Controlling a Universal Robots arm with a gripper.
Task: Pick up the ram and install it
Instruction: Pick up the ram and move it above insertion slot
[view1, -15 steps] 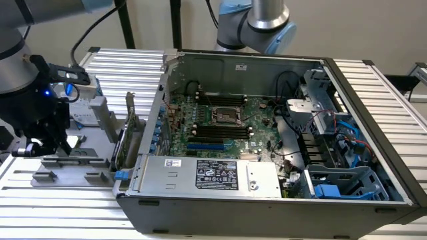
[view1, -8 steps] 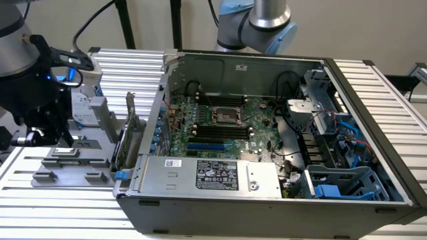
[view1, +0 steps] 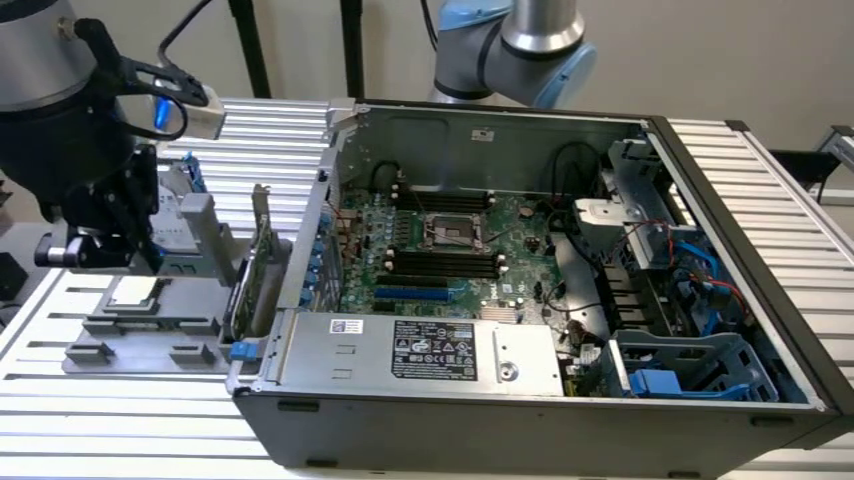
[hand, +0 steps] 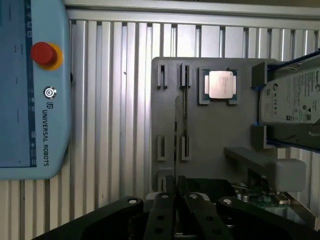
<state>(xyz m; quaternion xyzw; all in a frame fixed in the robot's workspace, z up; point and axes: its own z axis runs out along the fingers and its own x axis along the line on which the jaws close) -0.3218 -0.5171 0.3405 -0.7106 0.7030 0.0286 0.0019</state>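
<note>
My gripper (hand: 176, 197) hangs over the grey parts fixture (hand: 210, 135) at the exterior view's left, beside the open computer case (view1: 334, 400). Its black fingers (hand: 161, 210) stand close together, shut on a thin stick seen edge-on that runs out from between them. I take this stick to be the ram (hand: 176, 135). It lies in line with the fixture's narrow holder slots (hand: 185, 110). In the exterior view the gripper (view1: 123, 260) is just above the fixture (view1: 134, 330), and the ram sticks out to the right of the fingers. The long black memory slots (view1: 441, 262) sit on the motherboard inside the case.
The fixture also holds a silver processor chip (hand: 221, 84), a hard drive (hand: 292, 97) and a green expansion card (hand: 262, 197). A blue teach pendant (hand: 30, 85) lies on the slatted table. The case wall (view1: 314, 230) rises between fixture and motherboard.
</note>
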